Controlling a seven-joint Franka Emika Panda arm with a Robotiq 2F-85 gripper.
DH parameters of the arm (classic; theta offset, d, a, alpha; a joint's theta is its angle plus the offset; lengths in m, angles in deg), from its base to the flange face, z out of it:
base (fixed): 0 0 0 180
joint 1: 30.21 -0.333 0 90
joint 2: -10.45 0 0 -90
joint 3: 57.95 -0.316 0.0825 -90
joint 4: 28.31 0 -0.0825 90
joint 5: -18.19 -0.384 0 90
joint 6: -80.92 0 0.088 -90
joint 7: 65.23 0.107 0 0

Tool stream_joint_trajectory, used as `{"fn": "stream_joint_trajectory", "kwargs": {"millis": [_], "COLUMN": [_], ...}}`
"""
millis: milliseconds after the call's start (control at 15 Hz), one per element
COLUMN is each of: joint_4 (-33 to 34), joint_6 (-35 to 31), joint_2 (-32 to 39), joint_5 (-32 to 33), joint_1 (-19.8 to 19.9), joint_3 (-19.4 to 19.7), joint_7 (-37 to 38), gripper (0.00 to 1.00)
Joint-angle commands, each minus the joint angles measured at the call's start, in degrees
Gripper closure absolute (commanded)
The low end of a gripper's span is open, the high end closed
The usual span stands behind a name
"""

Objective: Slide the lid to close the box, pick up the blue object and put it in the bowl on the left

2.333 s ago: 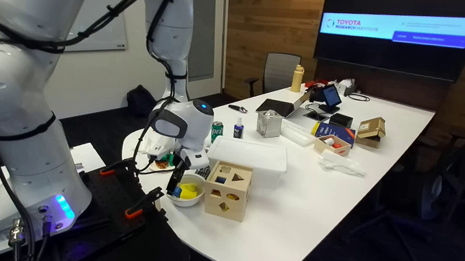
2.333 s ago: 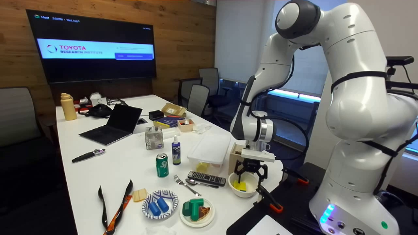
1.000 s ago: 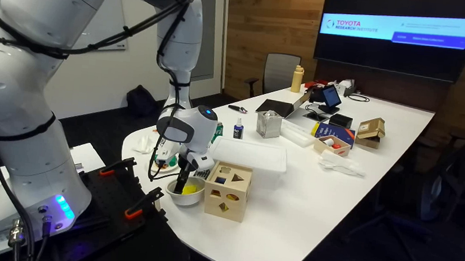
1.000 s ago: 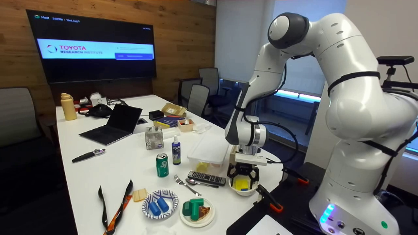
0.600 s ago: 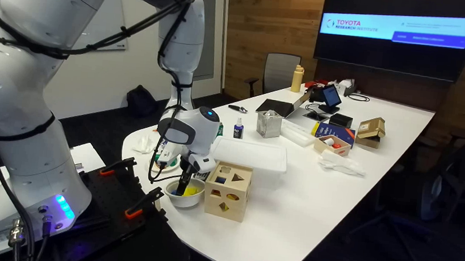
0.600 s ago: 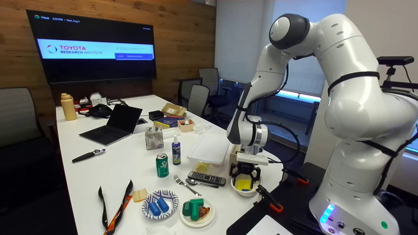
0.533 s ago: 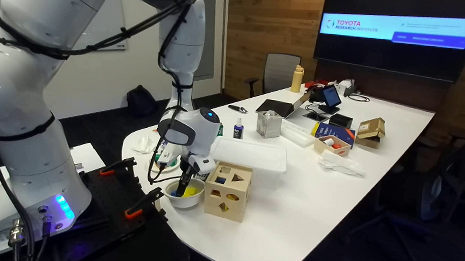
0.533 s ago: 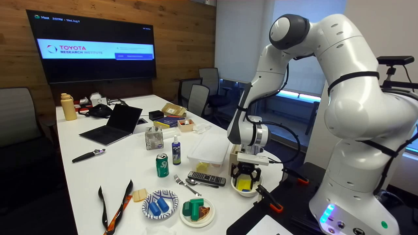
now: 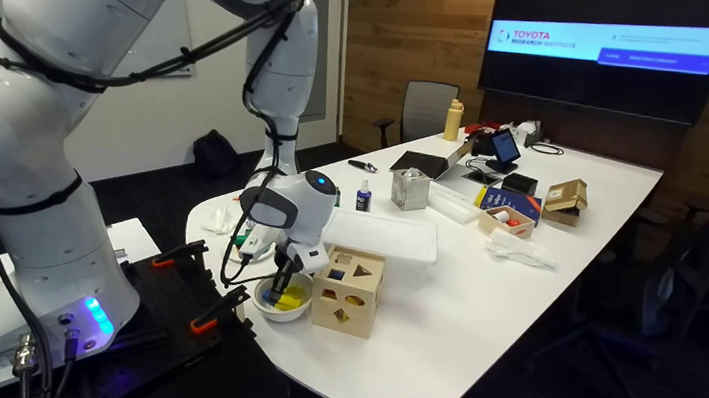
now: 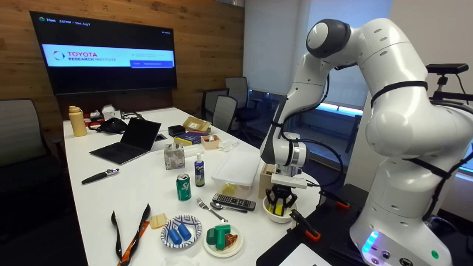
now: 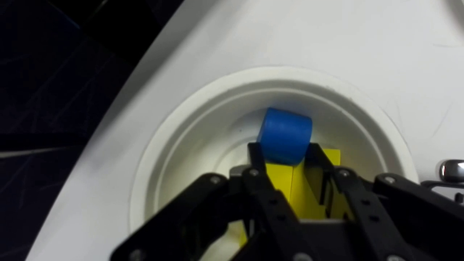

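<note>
In the wrist view my gripper (image 11: 284, 146) is shut on the blue object (image 11: 284, 127), a short cylinder with one finger pressed to each side. It is inside a white bowl (image 11: 197, 98), above or against yellow blocks (image 11: 279, 177). The light-wood box (image 9: 359, 323) stands beside this bowl, its flat lid (image 9: 359, 282) with cut-out shapes lying across the top. Farther off, a blue-and-white patterned bowl (image 10: 166, 242) holds two blue cylinders (image 10: 183, 231). I cannot tell from the frames whether the blue object touches the bowl's floor.
A white-lidded plastic container (image 10: 236, 168) stands behind the bowl and box. Nearby lie a remote (image 10: 233, 201), a spoon (image 10: 227, 207) and a fork (image 10: 210, 209). A plate (image 10: 236, 249) carries green blocks. A green can (image 10: 183, 187) and spray bottle (image 10: 199, 171) stand upright.
My gripper has come down into the white bowl, and its fingers have gone from wide apart to shut on the blue object. The white bowl has shifted slightly.
</note>
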Motion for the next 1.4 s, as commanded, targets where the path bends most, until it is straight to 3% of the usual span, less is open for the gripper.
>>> {"fn": "stream_joint_trajectory", "kwargs": {"millis": [0,67,600,1333], "joint_4": [-0.79,-0.95,-2.46,-8.32], "joint_6": [-2.40,-2.43,-0.69,3.53], "joint_2": [1.06,1.10,-3.19,-20.21], "joint_5": [0.72,0.69,0.75,0.94], "joint_1": [1.70,1.84,1.44,-9.75], "joint_3": [-0.83,-0.87,-0.78,2.53], "joint_7": [-0.92,-0.87,0.30,4.76], "gripper": [0.53,0.89,0.92,0.92]}}
